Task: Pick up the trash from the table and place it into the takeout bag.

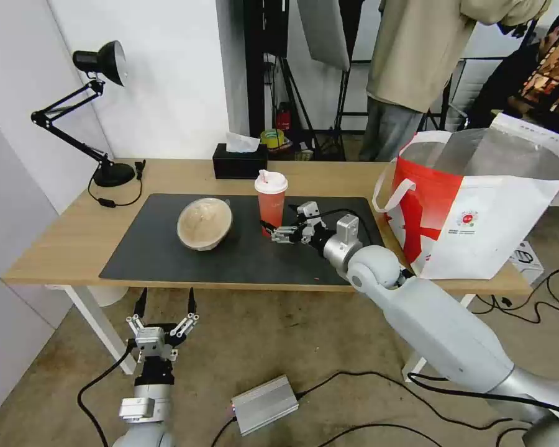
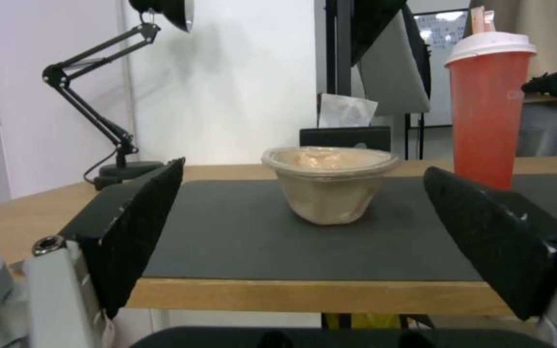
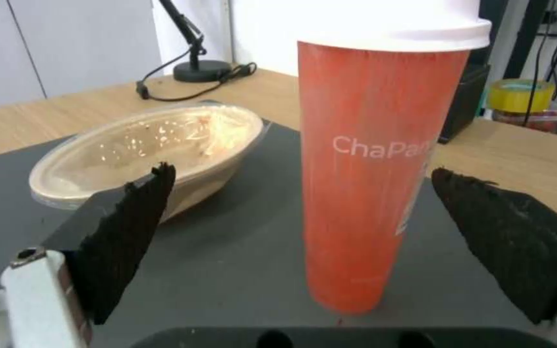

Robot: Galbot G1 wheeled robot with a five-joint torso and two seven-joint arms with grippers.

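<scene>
Cup-grabbing is underway: the right end effector (image 1: 278,234), pads spread apart, is flanking the red drink cup (image 1: 271,200) standing mid-mat on the desk (image 1: 56,242), beige bowl (image 1: 204,223) at its nine o'clock. Closing on the cup, then carrying it to the takeout bag (image 1: 478,211) at three o'clock, looks next. The left end effector (image 1: 165,307) is idling open below the desk edge.

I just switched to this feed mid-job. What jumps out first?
The right gripper reaches over the dark mat, open around the upright red drink cup without closing. The beige bowl sits tilted beside it, and the takeout bag stands open at the table's right end. The left gripper waits open below the front edge.
</scene>
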